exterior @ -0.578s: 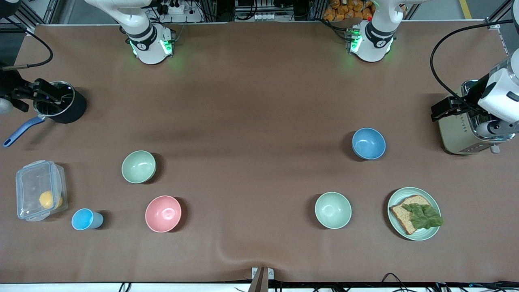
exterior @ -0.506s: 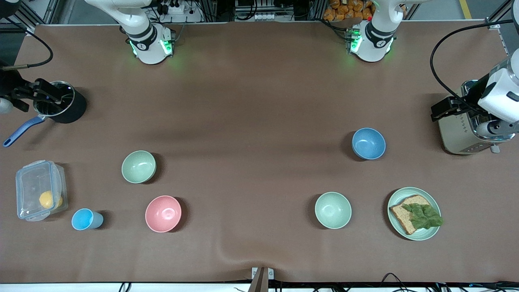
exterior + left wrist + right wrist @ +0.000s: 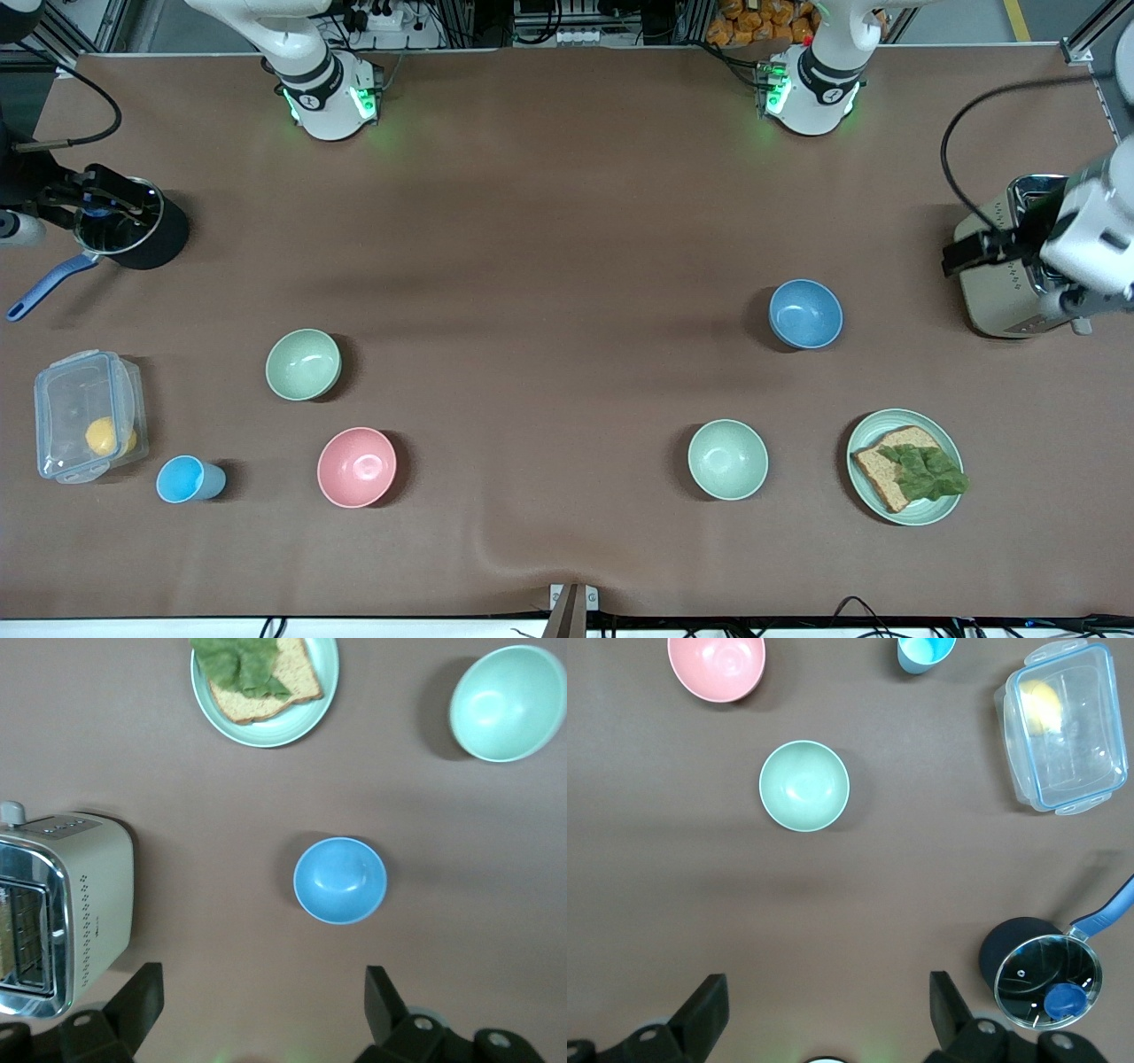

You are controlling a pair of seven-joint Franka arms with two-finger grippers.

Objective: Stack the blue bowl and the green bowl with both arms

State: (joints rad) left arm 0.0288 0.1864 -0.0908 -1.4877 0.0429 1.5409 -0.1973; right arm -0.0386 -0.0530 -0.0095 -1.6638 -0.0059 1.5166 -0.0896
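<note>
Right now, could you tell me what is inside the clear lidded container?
Through the clear lidded container, a round yellow item shows, resting in one corner. Glare on the lid hides what it is.

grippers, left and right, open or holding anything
Left gripper: open, empty, over the toaster.
Right gripper: open, empty, over the pot.

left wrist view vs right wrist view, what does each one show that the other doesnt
Only the left wrist view shows the blue bowl, the toaster, the plate with bread and lettuce, a pale mint bowl, and the open left gripper.

Only the right wrist view shows the green bowl, the pink bowl, the blue cup, the clear lidded container, the black pot, and the open right gripper.

Both show the brown table; neither gripper holds anything.
</note>
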